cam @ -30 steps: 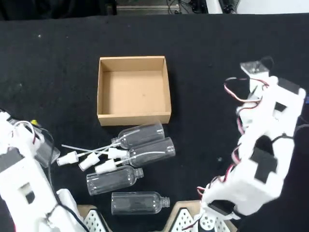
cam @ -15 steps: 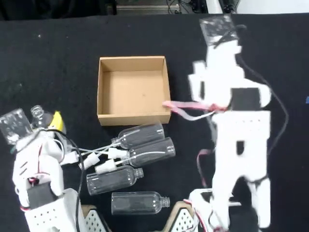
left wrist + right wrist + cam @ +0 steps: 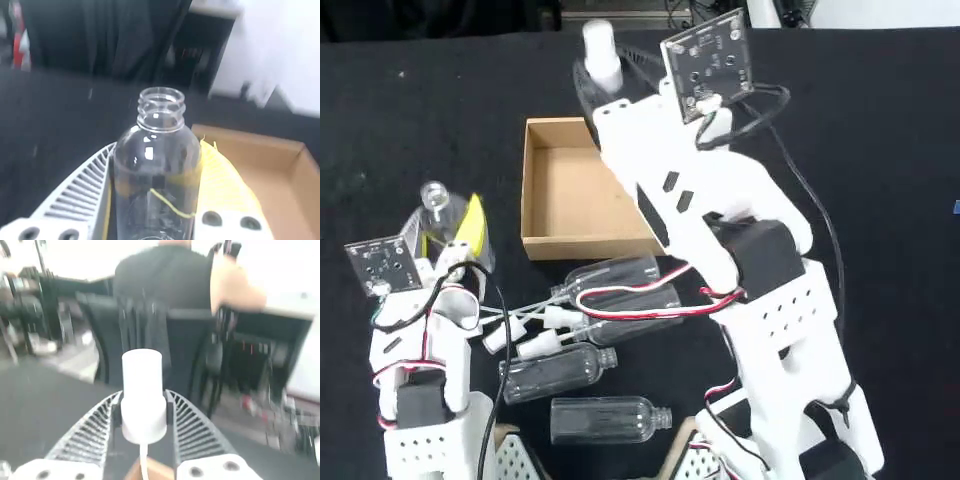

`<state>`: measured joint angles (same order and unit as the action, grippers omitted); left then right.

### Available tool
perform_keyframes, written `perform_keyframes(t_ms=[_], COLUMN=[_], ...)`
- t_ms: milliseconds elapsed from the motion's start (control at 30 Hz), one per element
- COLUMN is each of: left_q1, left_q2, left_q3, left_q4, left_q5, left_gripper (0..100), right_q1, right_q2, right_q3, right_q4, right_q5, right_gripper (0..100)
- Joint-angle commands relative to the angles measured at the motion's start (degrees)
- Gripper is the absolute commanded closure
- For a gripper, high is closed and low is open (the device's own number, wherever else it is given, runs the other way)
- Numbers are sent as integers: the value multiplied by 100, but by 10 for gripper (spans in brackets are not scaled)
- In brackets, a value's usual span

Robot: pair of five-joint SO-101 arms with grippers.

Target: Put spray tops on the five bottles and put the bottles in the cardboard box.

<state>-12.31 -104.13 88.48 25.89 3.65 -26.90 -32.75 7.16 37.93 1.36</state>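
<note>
the black worktop point(image 3: 440, 110) spreads across the high view, with dark furniture and a pale wall behind it. the open cardboard box point(image 3: 595, 243) sits upper centre, mouth up. four bottles point(image 3: 608, 418) lie below the box, long axes roughly left to right, with loose spray tops point(image 3: 460, 327) just left of them. the left pincer point(image 3: 445, 228), at centre left, grasps a clear bottle point(image 3: 437, 205) that stands upright between its jaws, open neck up. the right pincer point(image 3: 603, 72), at top centre past the box's upper edge, is clenched on a white spray top point(image 3: 601, 45), upright, tube hanging down.
</note>
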Motion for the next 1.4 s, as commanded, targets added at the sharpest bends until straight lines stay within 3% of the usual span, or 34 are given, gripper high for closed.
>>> perform_keyframes(t_ms=[0,133,433,1367], left_q1=[84,119,1648,2009], left_q2=[-44,-44,-44,-44], left_q3=[251,690,892,892], left_q4=[-1257,-1776,-2251,-1943], left_q5=[-44,-9,-44,-53], left_gripper=[967,967,967,967], right_q1=[-114,-105,-123,-1354], right_q2=[-277,-295,-303,-303], right_q3=[-215,-154,-110,-145], right_q4=[-651,-703,-668,-703], right_q5=[-35,-35,-44,-35], right_gripper=[987,987,987,987])
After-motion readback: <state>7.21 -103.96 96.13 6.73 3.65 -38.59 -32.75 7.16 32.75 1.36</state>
